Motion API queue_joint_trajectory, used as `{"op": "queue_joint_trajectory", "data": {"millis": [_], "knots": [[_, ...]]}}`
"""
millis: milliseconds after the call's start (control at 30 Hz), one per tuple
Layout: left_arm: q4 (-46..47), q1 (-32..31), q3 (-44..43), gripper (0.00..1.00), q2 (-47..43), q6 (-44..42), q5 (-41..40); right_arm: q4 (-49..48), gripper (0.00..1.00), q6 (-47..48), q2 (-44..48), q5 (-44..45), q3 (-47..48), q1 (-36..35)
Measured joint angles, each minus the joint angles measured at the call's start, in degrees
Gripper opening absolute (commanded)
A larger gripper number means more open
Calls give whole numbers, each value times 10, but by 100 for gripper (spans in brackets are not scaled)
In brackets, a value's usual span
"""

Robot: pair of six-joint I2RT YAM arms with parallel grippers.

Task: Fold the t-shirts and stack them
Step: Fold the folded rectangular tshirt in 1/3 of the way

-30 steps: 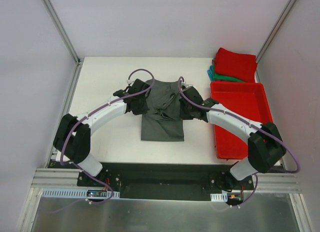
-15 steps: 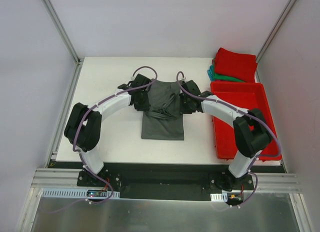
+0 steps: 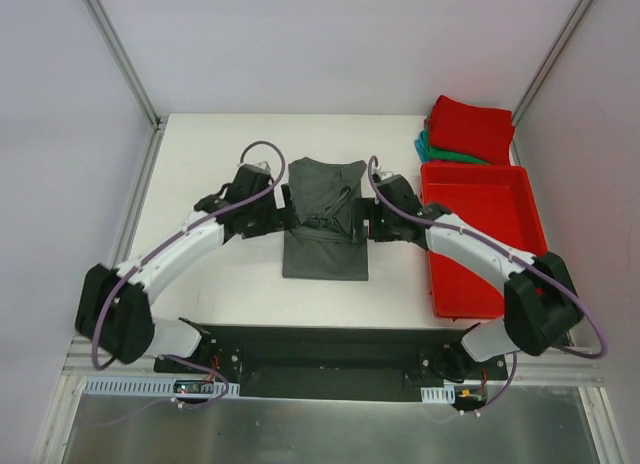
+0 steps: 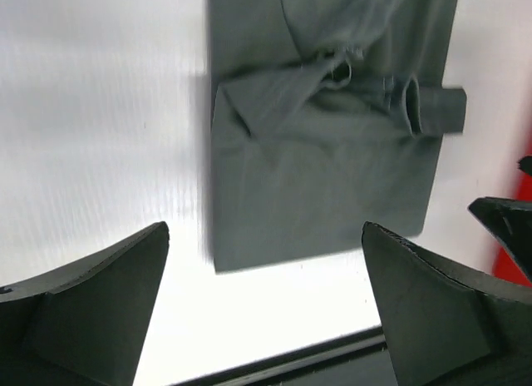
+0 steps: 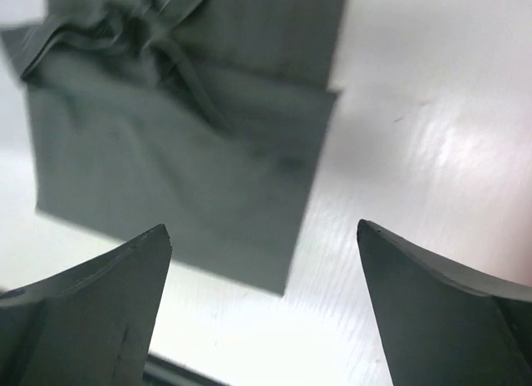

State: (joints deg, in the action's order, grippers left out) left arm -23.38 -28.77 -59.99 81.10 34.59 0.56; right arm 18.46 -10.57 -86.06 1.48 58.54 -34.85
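Lying behind tray [image 3: 482,212], red tee [image 3: 470,127] atop teal tee [image 3: 431,150], grey tee [image 3: 325,246] ctr

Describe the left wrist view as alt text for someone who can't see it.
A dark grey t-shirt lies partly folded on the white table, its sleeves folded inward across the middle. The left arm's open jaws frame the bottom corners of the picture, holding nothing.
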Motion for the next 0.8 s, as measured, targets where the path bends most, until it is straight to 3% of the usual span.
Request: {"op": "queue_joint_trajectory", "data": {"millis": [133,267,400,533,800], "knots": [[32,-1,118,99,-117,23,42,-32,96,3,44,-52,-55,-54],[104,-5,229,99,-162,51,110,-68,96,6,3,-80,-57,-103],[211,-21,290,99,-140,76,162,-102,96,10,-71,-84,-38,-108],[320,-28,294,99,-88,86,200,-125,96,17,-143,-82,5,-105],[411,-26,294,99,-4,94,179,-123,96,52,-165,-57,30,-96]]}}
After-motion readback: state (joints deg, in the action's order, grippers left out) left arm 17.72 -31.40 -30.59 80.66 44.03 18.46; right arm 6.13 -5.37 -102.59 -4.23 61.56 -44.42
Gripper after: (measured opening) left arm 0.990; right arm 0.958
